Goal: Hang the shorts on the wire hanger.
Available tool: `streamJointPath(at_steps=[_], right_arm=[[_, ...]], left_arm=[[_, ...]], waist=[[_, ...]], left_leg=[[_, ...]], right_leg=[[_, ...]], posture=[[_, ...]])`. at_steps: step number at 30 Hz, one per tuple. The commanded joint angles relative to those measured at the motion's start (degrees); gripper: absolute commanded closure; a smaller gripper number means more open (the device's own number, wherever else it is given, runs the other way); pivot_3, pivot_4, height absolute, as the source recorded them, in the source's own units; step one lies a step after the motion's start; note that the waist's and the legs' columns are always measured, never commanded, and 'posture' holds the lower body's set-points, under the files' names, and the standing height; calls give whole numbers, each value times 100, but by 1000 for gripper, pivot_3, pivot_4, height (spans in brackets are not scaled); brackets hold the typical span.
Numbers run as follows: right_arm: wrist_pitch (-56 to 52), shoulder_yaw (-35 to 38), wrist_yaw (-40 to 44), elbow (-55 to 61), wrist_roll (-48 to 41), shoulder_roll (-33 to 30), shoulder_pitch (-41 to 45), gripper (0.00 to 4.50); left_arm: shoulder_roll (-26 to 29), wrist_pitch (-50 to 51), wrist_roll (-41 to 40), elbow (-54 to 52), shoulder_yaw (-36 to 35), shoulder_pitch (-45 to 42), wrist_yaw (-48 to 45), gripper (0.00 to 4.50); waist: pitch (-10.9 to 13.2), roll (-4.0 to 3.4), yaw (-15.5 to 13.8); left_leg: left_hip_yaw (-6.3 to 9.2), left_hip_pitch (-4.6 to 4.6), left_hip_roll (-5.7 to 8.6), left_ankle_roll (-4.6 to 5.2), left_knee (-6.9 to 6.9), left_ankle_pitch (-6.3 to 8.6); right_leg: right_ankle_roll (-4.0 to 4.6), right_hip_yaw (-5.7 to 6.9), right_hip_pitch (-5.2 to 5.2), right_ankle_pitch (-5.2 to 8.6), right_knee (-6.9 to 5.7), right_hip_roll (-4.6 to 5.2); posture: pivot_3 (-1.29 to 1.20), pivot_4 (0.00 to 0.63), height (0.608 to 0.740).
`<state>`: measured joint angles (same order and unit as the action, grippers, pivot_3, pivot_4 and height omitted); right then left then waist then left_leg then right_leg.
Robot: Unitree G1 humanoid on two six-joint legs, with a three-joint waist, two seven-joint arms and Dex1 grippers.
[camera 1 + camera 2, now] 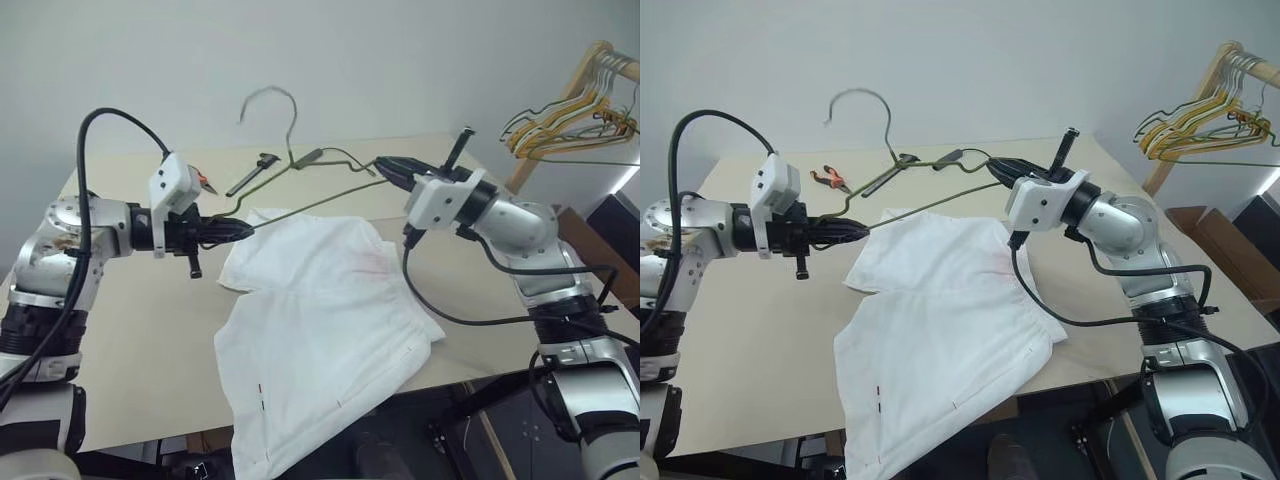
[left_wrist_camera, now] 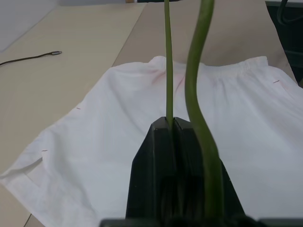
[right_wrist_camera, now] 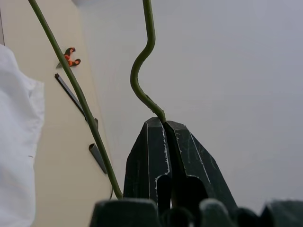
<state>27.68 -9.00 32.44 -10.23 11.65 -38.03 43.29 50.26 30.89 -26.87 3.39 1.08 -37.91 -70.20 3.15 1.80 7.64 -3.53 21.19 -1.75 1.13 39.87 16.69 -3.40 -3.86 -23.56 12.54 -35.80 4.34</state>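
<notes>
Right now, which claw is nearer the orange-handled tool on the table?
Left. The left claw sits just in front of the orange-handled tool; the right claw is across the table.

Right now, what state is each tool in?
Left tool: shut on the thin olive-green wire hanger, at its left corner.
Right tool: shut on the same hanger's right end, held above the white fabric shorts.
</notes>
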Motion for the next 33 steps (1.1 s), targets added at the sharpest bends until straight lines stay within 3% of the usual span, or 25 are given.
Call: streamJointPath(at_steps=[1, 8, 12, 16, 19, 23, 31, 33], right_arm=[[178, 180, 182, 173, -202, -149, 115, 3754], [-20, 204, 1317, 550, -958, -778, -152, 1327], [-1570, 393, 2565, 1252, -2380, -1366, -378, 53], [-3049, 382, 3214, 1607, -3167, -1615, -113, 53], [-3832, -265, 3798, 1505, -2580, -1773, 507, 53], [-4845, -988, 4107, 1006, -2108, -1364, 1307, 53], [-4810, -1849, 4277, 34, -973, -602, 1829, 53], [-4722, -1916, 4257, -188, -806, -457, 1901, 659]], left_arm=[[12, -185, 22, -3, -99, -162, -154, 4500], [-2, -267, 130, 80, -28, -176, -307, 4500], [32, -436, 497, 148, 143, -148, -253, 4500], [-16, -554, 806, 89, 315, -96, -185, 4500], [-59, -645, 928, 15, 432, -99, -225, 4500], [-144, -731, 1000, -62, 513, -159, -254, 4500], [-320, -714, 961, -275, 508, -131, -183, 4500], [-330, -703, 950, -347, 499, -78, -168, 4500]], waist=[[0, 0, 24], [0, 0, 125], [0, 0, 140], [-1, 0, 189], [-5, -9, 239], [-8, -11, 298], [-13, -15, 272], [-13, -15, 268]], left_leg=[[0, 0, 0, 0, 0, 0], [4, 1, -1, 0, 1, 0], [5, -1, 0, 0, 2, 0], [5, -5, -4, 1, 8, 0], [4, -6, -3, 1, 12, 0], [1, -1, -5, 1, 17, 0], [7, 82, 0, 0, 43, 0], [9, 87, 0, 0, 46, 0]], right_leg=[[0, 0, 0, 0, 0, 0], [0, 0, 0, 0, 0, 0], [-1, 0, 2, 0, 3, 2], [0, -2, 5, 1, 4, 0], [1, -4, 2, 3, 4, 2], [3, -6, -10, 4, -3, -1], [3, -1, -82, 3, -42, 3], [2, 2, -82, 2, -40, 4]], posture=[[-103, 0, 740], [-121, 0, 740], [-128, 0, 740], [-137, 0, 740], [-145, 0, 740], [-143, 0, 740], [-115, 0, 740], [-106, 0, 740]])
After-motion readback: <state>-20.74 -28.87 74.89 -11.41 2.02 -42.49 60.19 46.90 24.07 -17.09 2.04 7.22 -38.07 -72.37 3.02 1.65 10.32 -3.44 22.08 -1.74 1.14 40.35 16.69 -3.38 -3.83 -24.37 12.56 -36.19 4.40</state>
